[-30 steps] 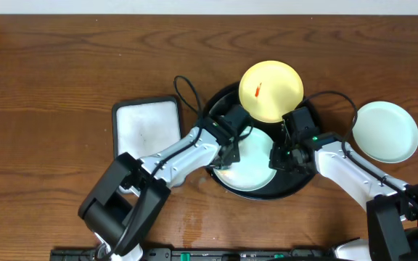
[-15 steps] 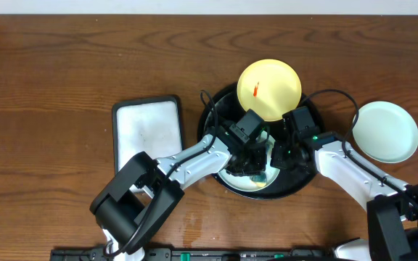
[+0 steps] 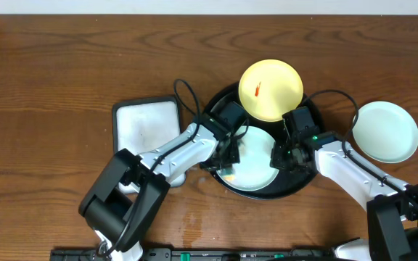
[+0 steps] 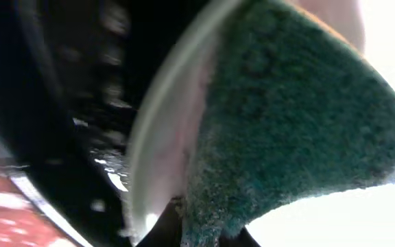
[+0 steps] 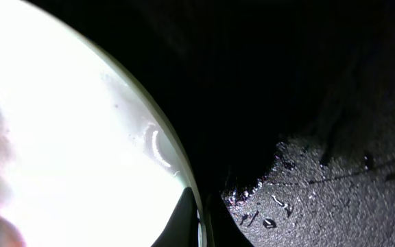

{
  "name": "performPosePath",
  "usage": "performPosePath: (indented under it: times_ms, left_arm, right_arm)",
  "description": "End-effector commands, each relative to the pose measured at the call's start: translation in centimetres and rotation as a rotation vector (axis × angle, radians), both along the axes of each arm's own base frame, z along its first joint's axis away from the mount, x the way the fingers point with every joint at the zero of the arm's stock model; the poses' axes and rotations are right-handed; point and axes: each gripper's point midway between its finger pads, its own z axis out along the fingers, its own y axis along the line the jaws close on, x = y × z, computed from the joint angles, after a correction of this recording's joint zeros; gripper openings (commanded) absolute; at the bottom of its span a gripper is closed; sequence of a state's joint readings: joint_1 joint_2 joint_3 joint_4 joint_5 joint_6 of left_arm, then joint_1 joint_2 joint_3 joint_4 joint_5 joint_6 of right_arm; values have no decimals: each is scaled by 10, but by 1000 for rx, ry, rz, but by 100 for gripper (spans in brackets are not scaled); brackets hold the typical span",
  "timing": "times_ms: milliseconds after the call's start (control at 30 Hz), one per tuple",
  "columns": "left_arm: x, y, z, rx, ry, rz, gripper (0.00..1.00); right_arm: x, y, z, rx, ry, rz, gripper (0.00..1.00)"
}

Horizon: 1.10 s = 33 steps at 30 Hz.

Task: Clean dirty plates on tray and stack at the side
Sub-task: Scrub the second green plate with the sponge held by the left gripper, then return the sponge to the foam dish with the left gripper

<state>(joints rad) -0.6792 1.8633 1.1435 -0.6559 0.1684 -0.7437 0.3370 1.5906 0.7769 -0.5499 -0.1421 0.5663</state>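
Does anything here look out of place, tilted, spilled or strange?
The yellow plate sticks out over the far rim of the black tray instead of lying inside it, and it carries a red smear.

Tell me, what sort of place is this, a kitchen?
Probably a robot test bench, not a real kitchen: a left arm and a right arm at a wooden table, with a green sponge pressed on a plate in a black tray.
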Motion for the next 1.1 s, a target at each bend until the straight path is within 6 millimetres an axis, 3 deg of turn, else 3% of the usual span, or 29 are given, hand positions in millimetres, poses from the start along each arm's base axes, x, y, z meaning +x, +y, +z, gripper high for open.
performPosePath:
  times_ms: [0,267,367,600,833,967,1067]
  left_arm:
    - [32,73,-20,354,-170,46,7]
    - [62,54,-16,281,-295,15,8]
    - [66,37,-16,195,-299,15,8]
    - [47,-25,-14,-107,-196,-42,8]
    - [22,-75,-4,-267,-149,-94,8]
    - [16,-76,-6,-258,-138,-108,8]
    - [16,-58,-12,-183,-131,-125,8]
  right_arm:
    - [-6,-30,-16,-153,18,-28,1]
    - [-5,-35,-16,-180,10,-31,1]
    - [-3,-34,-16,-182,2,-4,1]
    - [-3,-35,-16,-190,-1,19,1]
    - [-4,-35,-16,-190,0,20,1]
    - [-5,-35,-16,-191,4,20,1]
    - [-5,-35,-16,-192,6,20,1]
